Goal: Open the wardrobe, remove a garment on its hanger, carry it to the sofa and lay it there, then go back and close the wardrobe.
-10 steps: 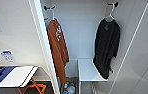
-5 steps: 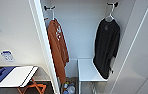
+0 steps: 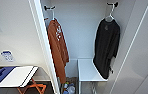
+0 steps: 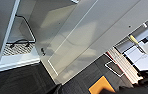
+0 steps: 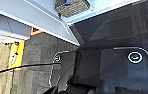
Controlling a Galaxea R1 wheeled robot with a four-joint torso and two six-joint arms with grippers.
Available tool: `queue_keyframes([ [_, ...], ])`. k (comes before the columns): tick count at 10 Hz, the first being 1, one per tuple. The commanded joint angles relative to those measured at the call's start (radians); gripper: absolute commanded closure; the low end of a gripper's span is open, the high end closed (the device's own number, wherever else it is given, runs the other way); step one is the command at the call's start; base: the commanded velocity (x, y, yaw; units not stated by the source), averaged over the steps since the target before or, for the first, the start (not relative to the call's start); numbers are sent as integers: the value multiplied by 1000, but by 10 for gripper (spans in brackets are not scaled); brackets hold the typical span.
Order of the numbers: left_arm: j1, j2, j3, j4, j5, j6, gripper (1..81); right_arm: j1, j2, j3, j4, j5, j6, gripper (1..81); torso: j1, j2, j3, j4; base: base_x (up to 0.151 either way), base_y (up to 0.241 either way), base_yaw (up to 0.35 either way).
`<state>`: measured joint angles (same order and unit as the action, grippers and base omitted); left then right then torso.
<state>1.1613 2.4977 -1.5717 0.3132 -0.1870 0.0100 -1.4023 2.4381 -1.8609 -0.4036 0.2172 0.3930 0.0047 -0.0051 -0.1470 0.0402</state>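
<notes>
white wardrobe (image 4: 90, 37) door (open), dark carpet (image 4: 20, 80)

White print on orange top (image 3: 58, 33) unreadable.

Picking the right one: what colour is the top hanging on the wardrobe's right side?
Plain black garment, seen best in the head view.

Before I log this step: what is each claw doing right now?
Left claw: open, movement cannot be told.
Right claw: open, movement cannot be told.
</notes>
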Motion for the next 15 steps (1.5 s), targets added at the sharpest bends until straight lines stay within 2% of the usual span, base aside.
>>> queue_keyframes([
  [1,-85,69,-122,-34,-86,-93,10,27,6,-18,11,-24,21,10,0,0,0,0,0,0,0],
  [4,-105,142,-279,-34,-123,-195,10,44,28,-15,19,-24,29,10,0,0,0,0,0,0,0],
  [8,-107,239,-472,-60,-238,-341,10,48,48,-21,19,-25,40,10,0,0,0,0,0,0,0],
  [13,-105,349,-648,-239,-360,-352,10,48,46,12,13,-25,40,10,0,0,0,0,0,0,0],
  [15,-100,397,-715,-310,-440,-347,10,48,40,28,8,-25,40,10,0,0,0,0,0,0,0],
])
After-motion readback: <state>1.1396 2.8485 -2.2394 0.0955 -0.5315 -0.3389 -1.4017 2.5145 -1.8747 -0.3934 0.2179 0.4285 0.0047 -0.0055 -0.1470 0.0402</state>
